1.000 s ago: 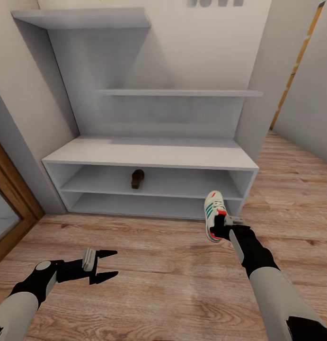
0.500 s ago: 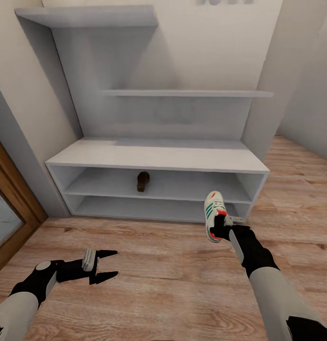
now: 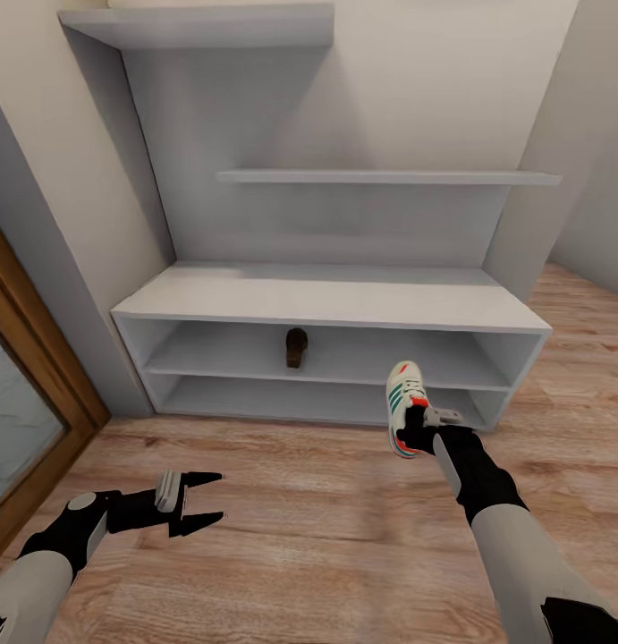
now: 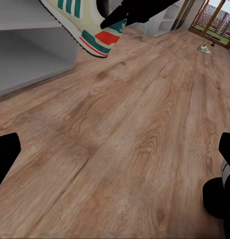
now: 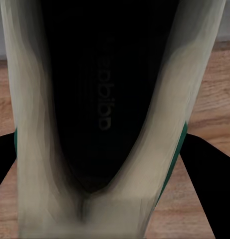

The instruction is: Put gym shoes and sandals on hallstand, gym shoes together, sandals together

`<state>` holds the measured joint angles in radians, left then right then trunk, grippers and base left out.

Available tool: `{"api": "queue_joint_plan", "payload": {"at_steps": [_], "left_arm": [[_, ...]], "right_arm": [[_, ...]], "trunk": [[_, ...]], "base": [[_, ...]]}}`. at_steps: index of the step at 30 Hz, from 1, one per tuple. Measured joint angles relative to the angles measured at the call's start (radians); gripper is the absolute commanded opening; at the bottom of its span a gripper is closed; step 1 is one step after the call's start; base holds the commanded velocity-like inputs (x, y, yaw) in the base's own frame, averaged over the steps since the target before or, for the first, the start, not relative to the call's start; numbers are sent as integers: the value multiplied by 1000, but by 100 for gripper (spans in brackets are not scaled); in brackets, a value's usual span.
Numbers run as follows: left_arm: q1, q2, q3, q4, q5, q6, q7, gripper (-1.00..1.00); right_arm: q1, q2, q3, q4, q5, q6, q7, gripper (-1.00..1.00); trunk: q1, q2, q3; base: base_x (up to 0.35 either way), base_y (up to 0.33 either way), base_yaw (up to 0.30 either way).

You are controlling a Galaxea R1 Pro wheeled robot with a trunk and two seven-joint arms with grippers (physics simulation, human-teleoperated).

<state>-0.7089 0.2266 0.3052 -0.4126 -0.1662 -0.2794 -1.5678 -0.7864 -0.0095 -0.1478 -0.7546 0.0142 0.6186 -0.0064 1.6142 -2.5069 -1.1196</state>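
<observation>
Head view: hallstand (image 3: 335, 304) against the wall ahead, stepped shelves above it cut off at the top edge. One sandal (image 3: 296, 347) stands on its upper open shelf, dark and small, strap hard to make out. Right gripper (image 3: 419, 432) is clamped on the heel end of a gym shoe (image 3: 403, 402), held above the corridor floor (image 3: 326, 528) just in front of the rack's right part, toe toward the shelves. Left gripper (image 3: 199, 499) hangs low over the floor, fingers spread wide, holding nothing.

Left wrist view: the held shoe (image 4: 85, 25) is cut off at the frame edge, green stripes and red-orange heel showing. A second gym shoe (image 4: 204, 48) lies far off on the planks, tiny.

Right wrist view: shoe opening (image 5: 105, 99) seen from close; dim lettering on the insole, reading "adidas". Dark fingers (image 5: 207, 164) flank the shoe.
</observation>
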Motion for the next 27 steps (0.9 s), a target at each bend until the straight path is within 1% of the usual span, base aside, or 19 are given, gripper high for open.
{"api": "queue_joint_plan", "payload": {"at_steps": [10, 12, 22, 27], "left_arm": [[0, 0, 0, 0, 0, 0, 0, 100], [0, 0, 1, 0, 0, 0, 0, 100], [0, 1, 1, 0, 0, 0, 1, 100], [1, 0, -1, 0, 0, 0, 1, 100]], "right_arm": [[0, 0, -1, -5, 0, 0, 0, -100], [0, 0, -1, -5, 0, 0, 0, -100], [0, 0, -1, -6, 0, 1, 0, -100], [0, 0, -2, -4, 0, 1, 0, -100]], "trunk": [[0, 0, 0], [0, 0, 0], [0, 0, 0], [-1, 0, 0]], "base": [[1, 304, 0], [0, 176, 0], [16, 31, 0], [258, 1, 0]]}}
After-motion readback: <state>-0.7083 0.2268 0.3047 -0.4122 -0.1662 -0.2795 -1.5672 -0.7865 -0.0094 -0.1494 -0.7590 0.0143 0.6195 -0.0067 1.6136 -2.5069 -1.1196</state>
